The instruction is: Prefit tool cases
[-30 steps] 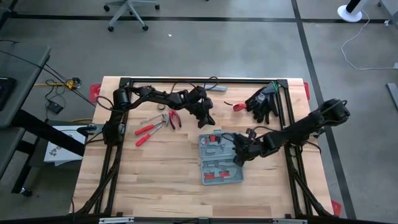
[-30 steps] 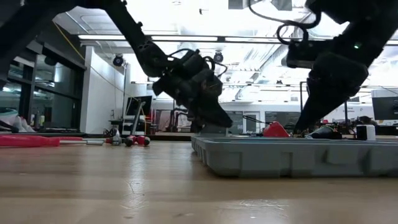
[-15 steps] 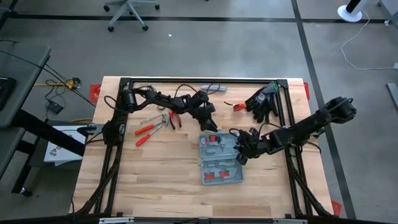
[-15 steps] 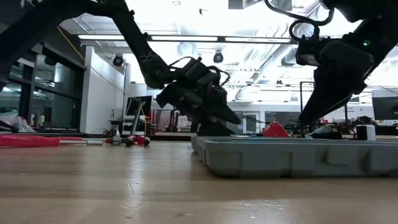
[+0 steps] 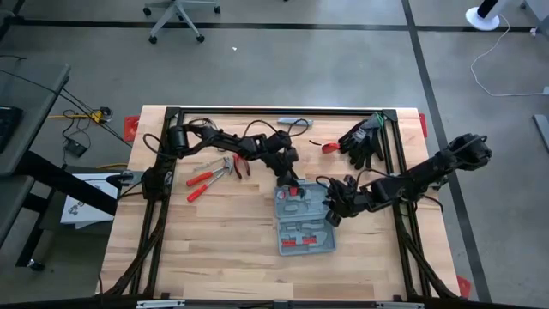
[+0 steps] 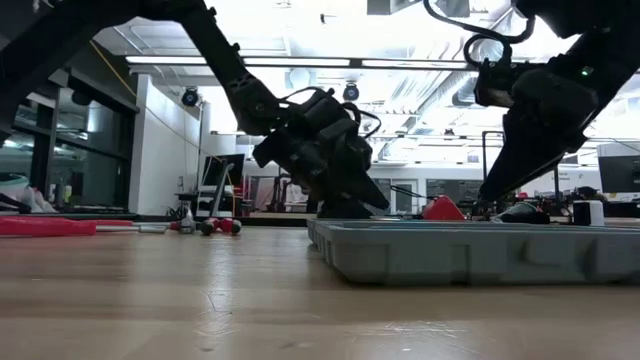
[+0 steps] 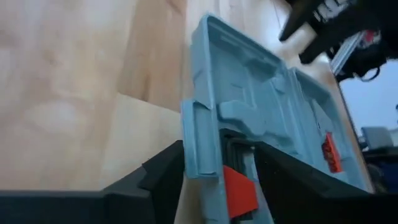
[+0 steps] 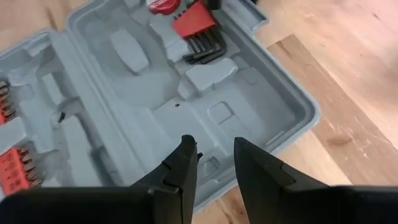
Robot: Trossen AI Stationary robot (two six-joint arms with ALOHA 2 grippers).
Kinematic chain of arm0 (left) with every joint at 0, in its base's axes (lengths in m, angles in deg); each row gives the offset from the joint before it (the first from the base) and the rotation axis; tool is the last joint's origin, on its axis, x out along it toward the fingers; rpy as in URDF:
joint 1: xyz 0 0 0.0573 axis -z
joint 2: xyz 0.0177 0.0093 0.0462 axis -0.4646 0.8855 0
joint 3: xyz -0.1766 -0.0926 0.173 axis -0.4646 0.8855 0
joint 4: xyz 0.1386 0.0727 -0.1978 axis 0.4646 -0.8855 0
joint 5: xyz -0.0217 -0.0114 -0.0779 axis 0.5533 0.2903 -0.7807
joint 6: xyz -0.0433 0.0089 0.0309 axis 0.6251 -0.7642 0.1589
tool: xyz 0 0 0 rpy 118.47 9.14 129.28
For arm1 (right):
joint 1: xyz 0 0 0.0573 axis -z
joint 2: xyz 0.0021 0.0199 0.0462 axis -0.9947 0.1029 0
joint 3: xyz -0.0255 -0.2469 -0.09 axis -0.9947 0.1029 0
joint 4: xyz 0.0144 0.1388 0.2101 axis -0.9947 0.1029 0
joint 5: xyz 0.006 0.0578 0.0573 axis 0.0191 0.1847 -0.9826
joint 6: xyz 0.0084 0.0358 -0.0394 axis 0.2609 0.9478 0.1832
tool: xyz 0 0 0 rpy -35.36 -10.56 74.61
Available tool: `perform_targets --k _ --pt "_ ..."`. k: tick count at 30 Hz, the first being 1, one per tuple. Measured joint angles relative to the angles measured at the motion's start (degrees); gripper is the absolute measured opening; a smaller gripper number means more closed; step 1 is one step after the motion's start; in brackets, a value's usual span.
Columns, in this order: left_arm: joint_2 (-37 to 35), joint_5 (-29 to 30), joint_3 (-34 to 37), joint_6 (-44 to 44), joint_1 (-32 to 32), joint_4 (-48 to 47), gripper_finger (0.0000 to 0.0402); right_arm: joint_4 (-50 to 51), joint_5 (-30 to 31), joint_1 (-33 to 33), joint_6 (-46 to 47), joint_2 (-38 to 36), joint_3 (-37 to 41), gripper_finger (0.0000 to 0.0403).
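Tool case (image 5: pixel 303 218): blue-grey moulded plastic, lying open and flat near the middle of the table (image 5: pixel 223 240), red-handled pieces seated in its interior slots (others stand vacant). Left gripper (image 5: pixel 292 178): at the case's far edge, fingers parted, a red and dark piece lying between them in the wrist view, touching the case rim; whether it is gripped cannot be told. Right gripper (image 8: pixel 211 163): over the case's right-hand edge, fingers apart with a narrow gap, holding nothing, poised above the bare grey moulding. Loose on the table, left of the case: red-handled pliers (image 5: pixel 204 178) and similar hand tools. Far right corner: black gloves (image 5: pixel 362 142), well apart from the case.
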Motion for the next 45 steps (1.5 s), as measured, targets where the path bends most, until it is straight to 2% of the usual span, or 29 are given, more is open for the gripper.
perform_targets --k 6,10,12,18,22,24,27,29,34,39,45 --pt "0.0 1.5 0.0 -3.1 1.4 0.1 0.0102 0.1 0.0 0.9 -1.0 0.0 0.0 0.0099" --pt "0.1 2.4 0.0 -2.9 1.2 0.4 0.003 0.1 0.0 0.9 -1.3 0.0 0.0 0.0099" --pt "0.1 2.7 -0.1 -2.8 0.8 0.5 0.0011 0.1 0.0 0.9 -1.3 0.0 0.0 0.0099" --pt "-0.1 3.6 -1.6 -3.9 -0.1 -1.8 0.0005 -1.3 -2.5 0.9 -1.4 0.1 0.0 0.0099" --pt "-0.2 5.1 -4.8 -6.6 -0.5 -7.5 0.0003 -3.3 -5.6 0.7 -2.3 1.0 0.0 0.0094" --pt "-0.8 5.9 -6.6 -9.0 -0.5 -11.5 0.0003 -3.0 -5.1 0.0 -2.3 1.3 0.0 0.0087" --pt "-2.6 9.8 -9.0 -13.4 -0.4 -18.0 0.0002 -3.7 -3.3 -1.2 -2.4 1.3 0.0 0.008" --pt "-4.1 11.7 -9.5 -15.3 -0.4 -20.2 0.0002 -4.9 -4.3 -2.0 -3.0 1.3 0.0 0.0078" --pt "-6.2 12.4 -9.6 -16.4 -0.5 -20.7 0.0001 -5.3 -8.5 -2.2 -2.3 2.7 0.0 0.0078" --pt "-7.2 12.8 -9.6 -15.7 0.6 -20.8 0.0001 -7.3 -10.2 -1.6 -0.8 8.2 -0.1 0.0077" --pt "-9.3 14.1 -9.8 -15.2 7.7 -20.8 0.0001 -10.8 -12.1 -1.8 0.1 12.3 -0.3 0.0077"
